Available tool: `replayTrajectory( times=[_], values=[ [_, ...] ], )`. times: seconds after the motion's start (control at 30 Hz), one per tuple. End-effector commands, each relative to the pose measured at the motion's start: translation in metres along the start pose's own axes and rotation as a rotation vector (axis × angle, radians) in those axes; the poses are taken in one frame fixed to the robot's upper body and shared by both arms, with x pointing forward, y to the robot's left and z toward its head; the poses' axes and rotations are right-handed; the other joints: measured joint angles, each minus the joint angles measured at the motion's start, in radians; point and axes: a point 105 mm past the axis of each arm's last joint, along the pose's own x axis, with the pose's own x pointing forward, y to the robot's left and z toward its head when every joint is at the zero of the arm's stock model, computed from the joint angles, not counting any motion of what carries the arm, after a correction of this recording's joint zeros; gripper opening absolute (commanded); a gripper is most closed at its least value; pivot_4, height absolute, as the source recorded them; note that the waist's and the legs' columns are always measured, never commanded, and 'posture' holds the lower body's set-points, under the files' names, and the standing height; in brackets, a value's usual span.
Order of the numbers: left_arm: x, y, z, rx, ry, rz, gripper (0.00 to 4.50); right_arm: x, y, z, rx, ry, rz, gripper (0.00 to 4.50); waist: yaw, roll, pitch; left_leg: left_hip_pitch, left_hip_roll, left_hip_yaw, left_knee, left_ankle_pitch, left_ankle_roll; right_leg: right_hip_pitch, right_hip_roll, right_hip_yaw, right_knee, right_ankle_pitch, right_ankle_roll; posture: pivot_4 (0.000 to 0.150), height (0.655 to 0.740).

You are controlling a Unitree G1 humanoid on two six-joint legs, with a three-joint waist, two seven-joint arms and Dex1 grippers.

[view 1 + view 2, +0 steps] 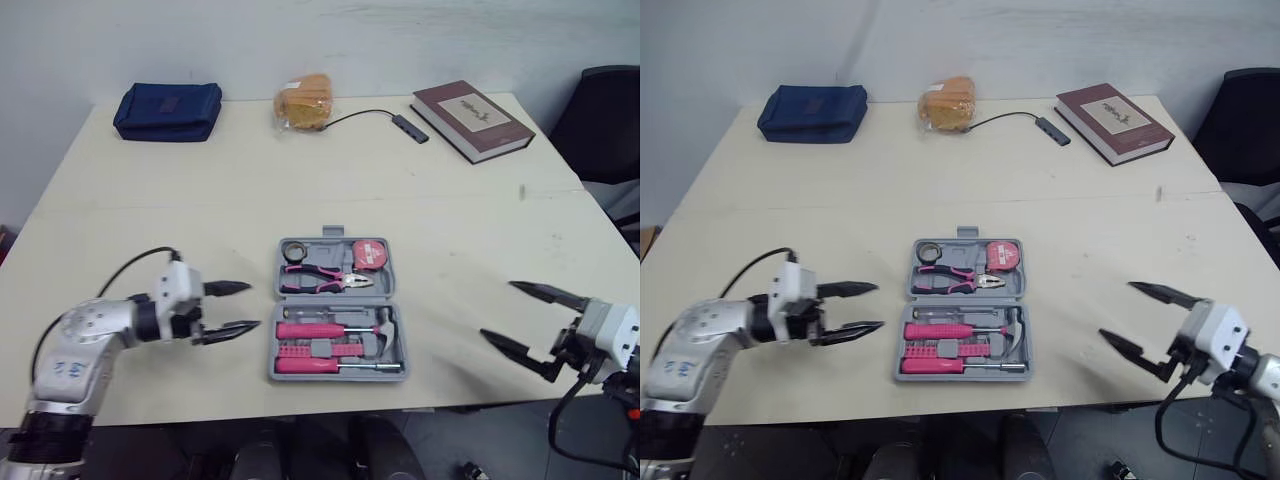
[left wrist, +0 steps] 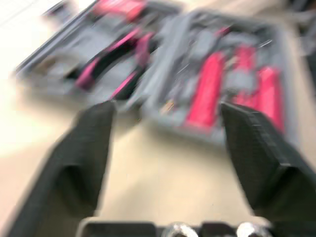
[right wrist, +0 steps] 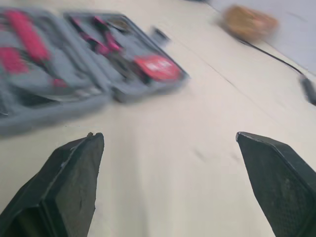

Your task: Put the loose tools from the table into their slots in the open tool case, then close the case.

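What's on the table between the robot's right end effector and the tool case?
Nothing: the left eye view shows bare table between the right end effector and the tool case.

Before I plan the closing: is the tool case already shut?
No, the tool case lies open flat, showing pink-handled tools in both halves.

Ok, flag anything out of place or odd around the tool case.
Nothing stands out. The tool case lies open, its pink tools seated in slots; left pincer and right pincer hang open either side, clear of it.
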Motion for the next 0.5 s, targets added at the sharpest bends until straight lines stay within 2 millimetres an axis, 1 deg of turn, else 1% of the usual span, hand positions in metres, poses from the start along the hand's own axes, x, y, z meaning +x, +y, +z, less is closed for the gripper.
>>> replayTrajectory(
  times=[0.03,0.1,0.17,0.27,0.33,0.37,0.4,0.47,0.5],
  values=[
    [-0.040,0.026,-0.007,0.022,0.021,0.201,4.44,-0.020,-0.025,-0.009,-0.023,0.066,-0.157,4.50,0.000,0.000,0.000,0.000,0.000,0.000,0.000,0.000,0.000,0.000,-0.001,0.000,0.000,0.000,0.000,0.150,0.7400],
    [-0.057,0.033,-0.014,0.002,0.029,0.285,4.44,-0.028,-0.031,-0.018,-0.020,0.119,-0.204,4.50,0.000,0.000,0.000,0.000,0.000,0.000,-0.001,-0.001,0.000,0.000,-0.002,0.000,-0.001,0.000,0.000,0.150,0.7400],
    [-0.067,0.037,-0.019,-0.012,0.037,0.342,4.44,-0.032,-0.032,-0.025,-0.016,0.145,-0.215,4.50,0.000,0.000,0.000,-0.001,0.001,0.000,-0.002,-0.002,-0.001,-0.001,-0.002,-0.001,-0.002,-0.001,-0.001,0.150,0.7400],
    [-0.072,0.038,-0.021,-0.021,0.040,0.389,4.44,-0.034,-0.030,-0.032,-0.011,0.177,-0.195,4.50,0.000,0.000,0.000,-0.001,0.002,0.001,-0.002,-0.002,-0.001,-0.001,-0.002,-0.001,-0.002,-0.001,-0.001,0.150,0.7400],
    [-0.069,0.036,-0.022,-0.023,0.042,0.388,4.44,-0.032,-0.029,-0.036,0.001,0.183,-0.180,4.50,-0.001,0.000,0.000,-0.001,0.002,0.001,-0.002,-0.002,-0.002,-0.001,-0.002,0.000,-0.002,0.000,-0.001,0.150,0.7400],
    [-0.065,0.034,-0.022,-0.024,0.045,0.374,4.44,-0.030,-0.029,-0.043,0.043,0.229,-0.181,4.50,-0.001,0.000,0.000,-0.001,0.002,0.001,-0.002,-0.003,-0.002,-0.001,-0.002,0.000,-0.002,0.000,-0.001,0.150,0.7400],
    [-0.060,0.032,-0.022,-0.023,0.046,0.357,4.44,-0.025,-0.027,-0.046,0.079,0.238,-0.169,4.50,-0.001,0.000,0.000,-0.001,0.003,0.001,-0.002,-0.003,-0.002,-0.001,-0.002,0.000,-0.002,0.000,-0.001,0.150,0.7400],
    [-0.049,0.027,-0.021,-0.022,0.042,0.321,4.44,-0.013,-0.022,-0.045,0.116,0.219,-0.122,4.50,-0.002,0.000,0.000,-0.001,0.003,0.001,-0.002,-0.003,-0.004,-0.001,-0.002,0.000,-0.002,0.000,-0.001,0.150,0.7400],
    [-0.042,0.025,-0.019,-0.026,0.035,0.304,4.44,-0.003,-0.018,-0.040,0.118,0.190,-0.083,4.50,-0.003,0.000,0.000,0.000,0.003,0.001,-0.002,-0.004,-0.005,-0.001,-0.002,0.000,-0.002,0.000,-0.001,0.150,0.7400]
  ],
)
